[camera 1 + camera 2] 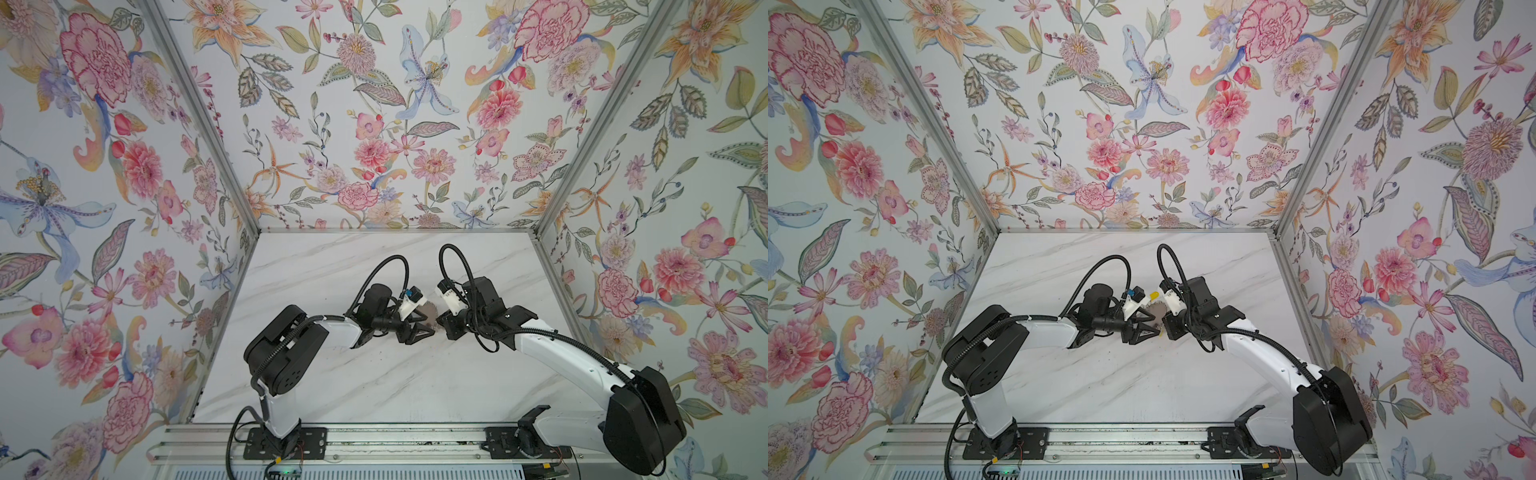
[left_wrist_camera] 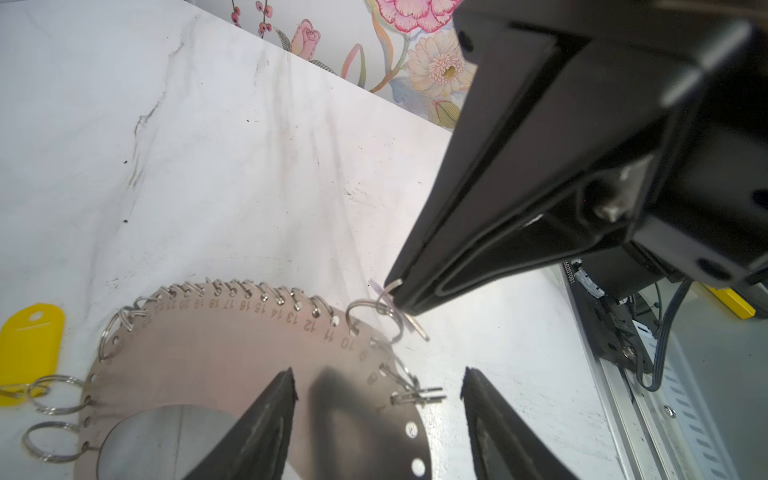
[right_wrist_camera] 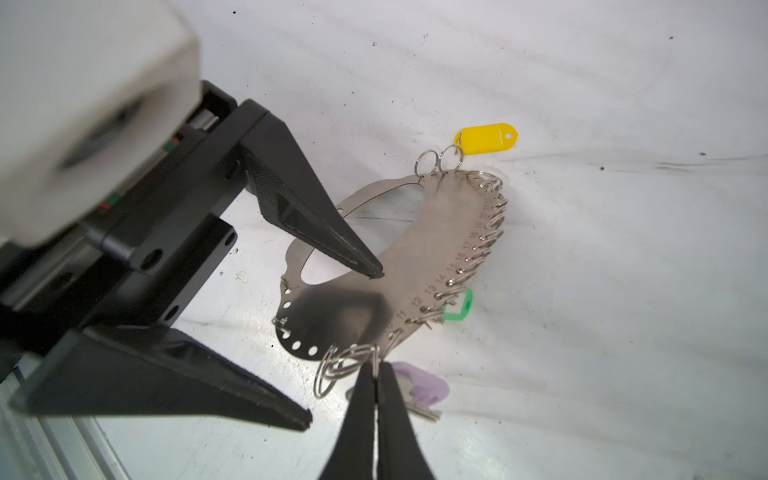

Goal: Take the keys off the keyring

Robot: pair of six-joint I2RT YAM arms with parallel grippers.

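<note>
Keyring held up off table [image 3: 582, 291], right gripper [image 3: 376, 370] clamped on edge ring [image 3: 347, 359] beside lilac key [image 3: 424, 386], left gripper [image 2: 376, 376] spread wide astride keyring's rim

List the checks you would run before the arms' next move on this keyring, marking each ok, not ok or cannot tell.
1. Right gripper shut on a split ring at the keyring's edge: ok.
2. Left gripper bracing the keyring: not ok; jaws open, straddling its edge.
3. Key with lilac tag freed: cannot tell; link hidden behind the right gripper.
4. Yellow tag freed: not ok; ringed to the keyring.
5. Green tag freed: cannot tell; half hidden under the edge.
</note>
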